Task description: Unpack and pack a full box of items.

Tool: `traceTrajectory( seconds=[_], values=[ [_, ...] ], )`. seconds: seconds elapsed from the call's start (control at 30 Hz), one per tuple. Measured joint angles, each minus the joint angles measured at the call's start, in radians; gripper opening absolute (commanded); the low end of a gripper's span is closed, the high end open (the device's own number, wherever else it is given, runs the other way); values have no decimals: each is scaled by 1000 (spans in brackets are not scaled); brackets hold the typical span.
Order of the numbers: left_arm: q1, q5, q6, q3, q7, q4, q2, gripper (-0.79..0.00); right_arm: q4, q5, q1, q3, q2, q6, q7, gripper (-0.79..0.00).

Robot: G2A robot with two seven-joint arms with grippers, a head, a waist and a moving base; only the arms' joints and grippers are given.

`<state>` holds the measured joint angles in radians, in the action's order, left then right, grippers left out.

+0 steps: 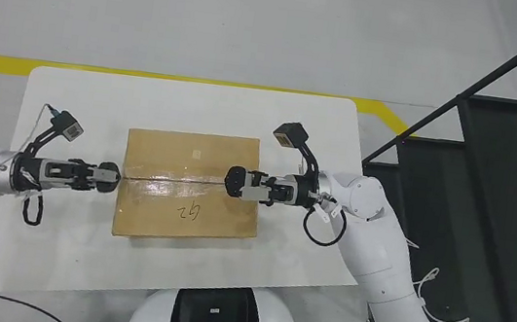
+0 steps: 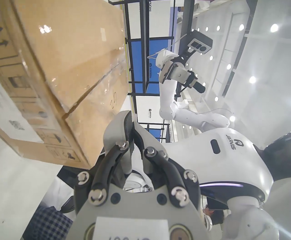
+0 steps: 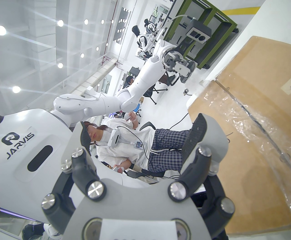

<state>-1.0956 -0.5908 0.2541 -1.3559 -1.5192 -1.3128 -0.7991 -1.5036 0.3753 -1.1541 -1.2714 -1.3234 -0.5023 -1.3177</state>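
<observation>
This looks like a robotics lab in a big hall: more white robots (image 3: pixel 142 38) far back, office chairs (image 3: pixel 156 91), rows of ceiling lights (image 3: pixel 60 23), a yellow floor line (image 1: pixel 171 78), black metal stairs (image 1: pixel 491 182).

Wide-spread right claw (image 3: pixel 141 123) beside taped box (image 3: pixel 250 127)

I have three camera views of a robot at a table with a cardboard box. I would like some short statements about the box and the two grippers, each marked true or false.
1. The box is closed, with clear tape along its top seam. True.
2. The left gripper is open wide. False: its fingers are shut together.
3. The right gripper is open. True.
4. The box stands on the floor. False: it stands on the white table.
</observation>
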Motion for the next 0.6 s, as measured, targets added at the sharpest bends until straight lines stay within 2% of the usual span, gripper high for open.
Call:
traceTrajectory(
  seconds=[0.17,0.33,0.37,0.43,0.47,0.6],
  values=[
    [20,-74,31,10,-17,-25,-8,-785,0,0,0,0,0,0,0,0],
    [18,-25,23,11,-3,-10,-4,-785,0,0,0,0,0,0,0,0],
    [18,-16,18,11,2,-1,-3,-582,0,0,0,0,0,0,0,0],
    [17,11,11,8,14,22,-1,-317,0,0,0,0,0,0,0,0],
    [15,24,10,6,17,30,0,0,0,0,0,0,0,0,0,0],
    [-5,76,0,-23,48,58,10,0,0,0,0,0,0,0,0,0]
  ],
)
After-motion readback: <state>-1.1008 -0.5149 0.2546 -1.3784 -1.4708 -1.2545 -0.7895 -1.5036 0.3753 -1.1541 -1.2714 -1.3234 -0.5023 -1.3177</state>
